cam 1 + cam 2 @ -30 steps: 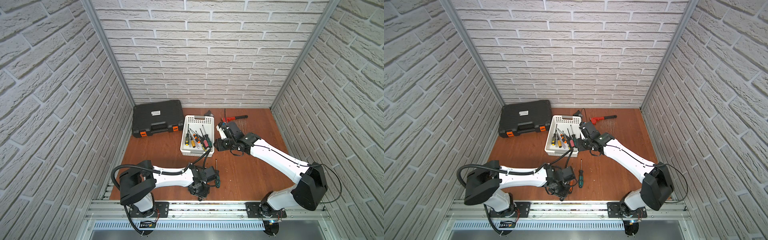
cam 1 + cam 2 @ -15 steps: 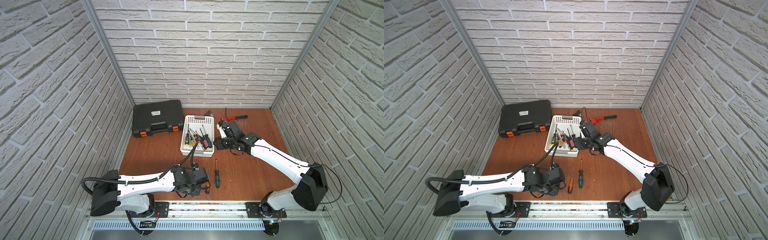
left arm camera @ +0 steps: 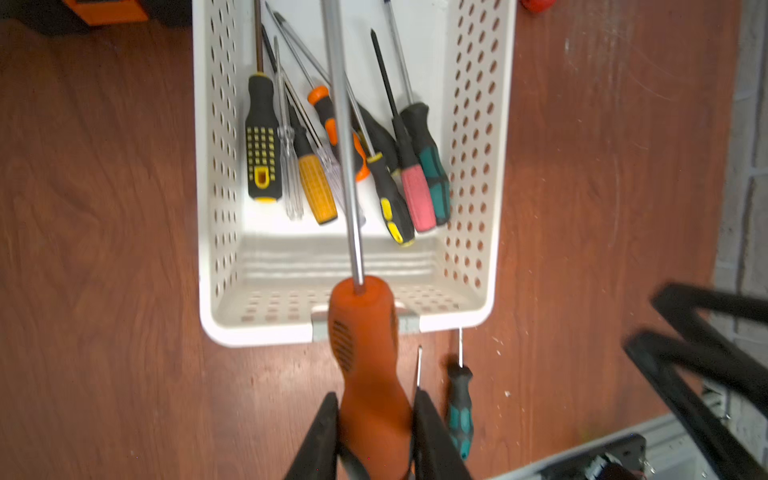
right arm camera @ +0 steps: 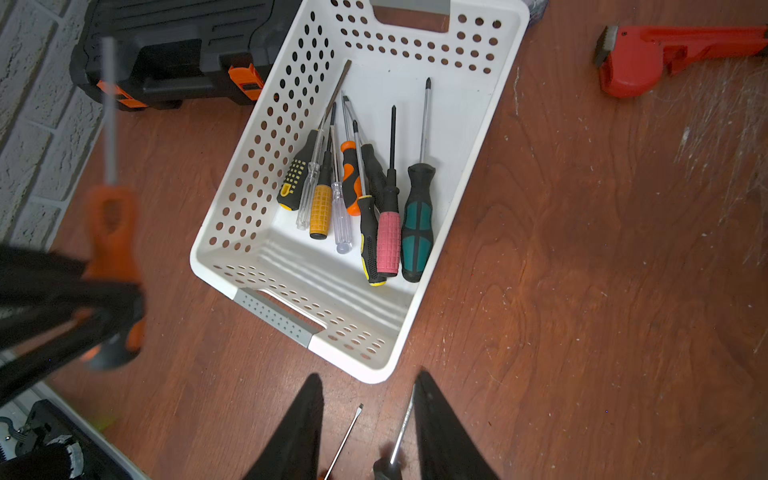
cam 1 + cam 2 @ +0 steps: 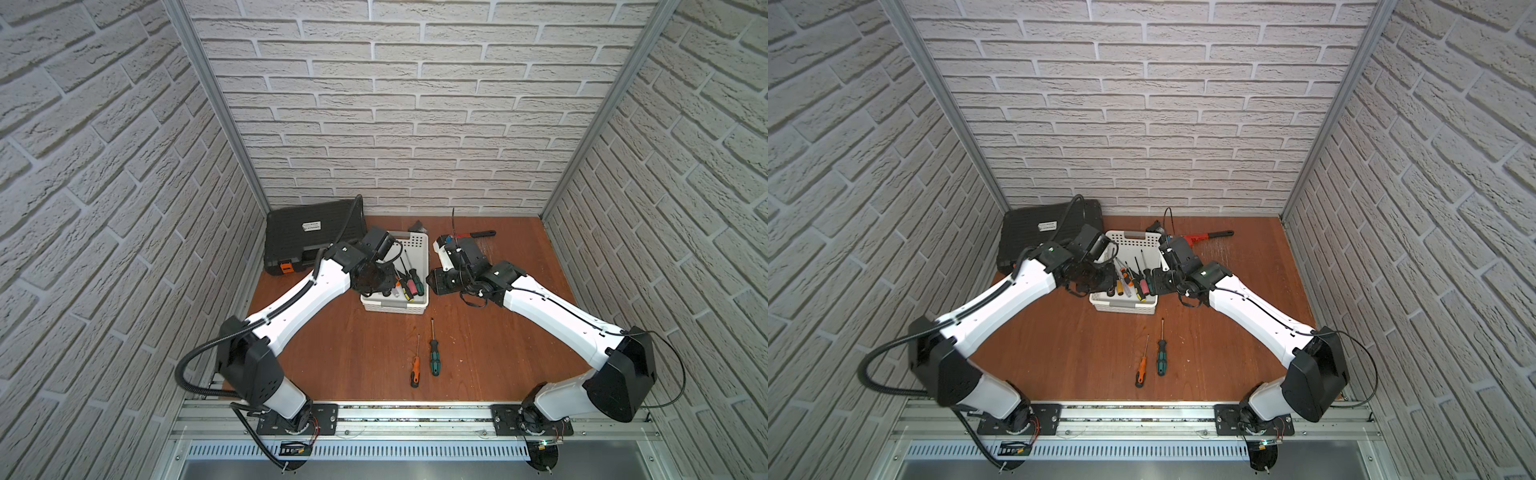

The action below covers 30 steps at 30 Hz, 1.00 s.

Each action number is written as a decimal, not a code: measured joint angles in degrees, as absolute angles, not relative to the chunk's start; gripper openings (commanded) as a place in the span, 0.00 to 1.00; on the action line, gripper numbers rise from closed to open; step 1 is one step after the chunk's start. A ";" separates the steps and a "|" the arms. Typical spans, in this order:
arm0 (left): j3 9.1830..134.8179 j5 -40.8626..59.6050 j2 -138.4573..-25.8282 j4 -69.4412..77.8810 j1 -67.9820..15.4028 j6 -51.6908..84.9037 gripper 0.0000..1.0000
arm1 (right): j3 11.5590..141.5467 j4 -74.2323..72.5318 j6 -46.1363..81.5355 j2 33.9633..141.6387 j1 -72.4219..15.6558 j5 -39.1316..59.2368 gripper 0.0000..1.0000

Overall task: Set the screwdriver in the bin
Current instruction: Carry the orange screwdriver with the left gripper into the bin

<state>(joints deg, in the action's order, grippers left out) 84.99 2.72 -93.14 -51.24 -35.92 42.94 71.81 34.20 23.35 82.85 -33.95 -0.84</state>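
Both top views: high, looking down over brown wooden tabletop (image 5: 357, 353). Wrist views: close, sharing white perforated plastic bin (image 3: 478, 166).

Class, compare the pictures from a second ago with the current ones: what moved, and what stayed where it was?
The left pincer, shut on the big orange-handled screwdriver, swung from the near edge of the table up and back, and is now over the near end of the bin. Nothing was let go. The right pincer stayed open beside the bin. The small orange screwdriver and green screwdriver stayed on the table.
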 measured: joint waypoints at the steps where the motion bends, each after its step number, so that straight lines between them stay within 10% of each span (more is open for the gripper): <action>1: 85.49 2.87 -95.00 -50.72 -35.22 41.78 0.08 | 71.83 34.57 23.07 82.52 -33.95 -1.17 0.40; 19: 90.85 8.64 -115.02 -44.14 -31.51 34.68 0.09 | 70.43 38.04 21.41 79.72 -33.95 0.64 0.39; 30: 90.85 8.69 -117.51 -41.95 -31.48 35.09 0.37 | 70.04 38.41 21.63 79.70 -33.95 1.41 0.40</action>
